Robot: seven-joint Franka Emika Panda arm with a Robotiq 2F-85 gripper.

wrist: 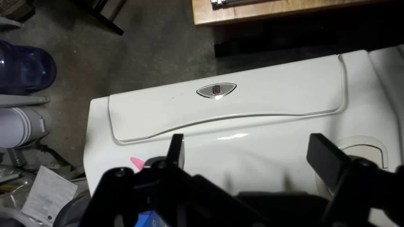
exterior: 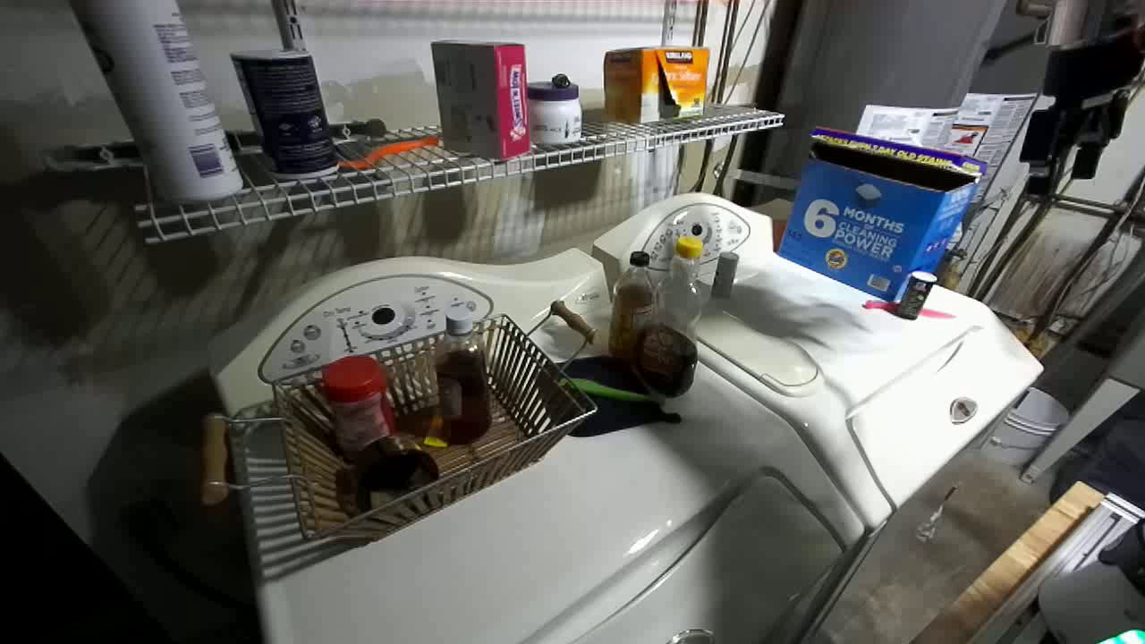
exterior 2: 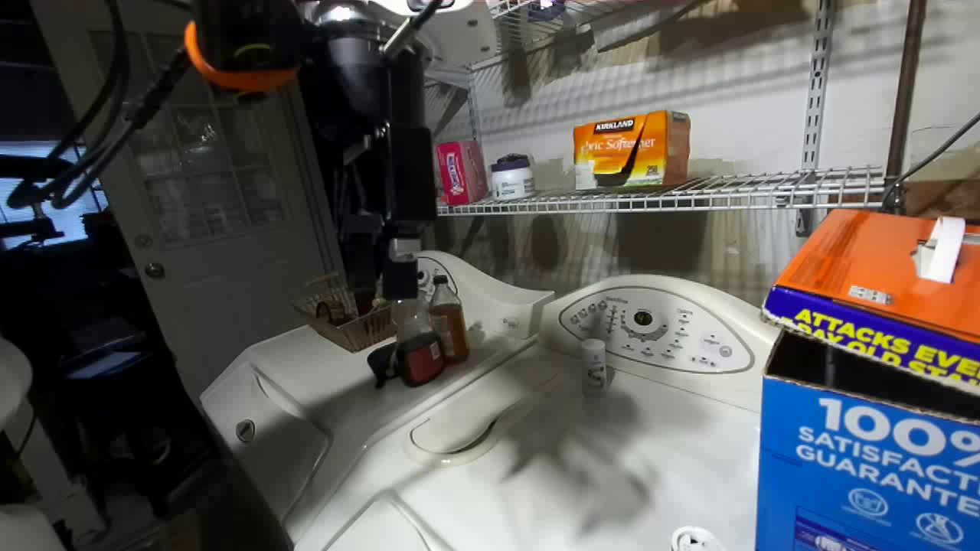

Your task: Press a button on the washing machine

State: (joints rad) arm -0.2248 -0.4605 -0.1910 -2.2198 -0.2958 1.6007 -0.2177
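The Robotiq gripper (wrist: pixel 247 148) holds nothing, its fingers (wrist: pixel 326 157) wide apart, and through the gap the wrist view shows the glossy white top of the washing machine (wrist: pixel 227 129). Its control panel (exterior 2: pixel 662 330) is out of that view; in an exterior view it lies between three and four o'clock from the fingers, well apart, its long axis running from ten to four. The press probably calls for a reach that way, minding the upright white cylindrical container (exterior 2: pixel 594 367) at the panel's eight o'clock
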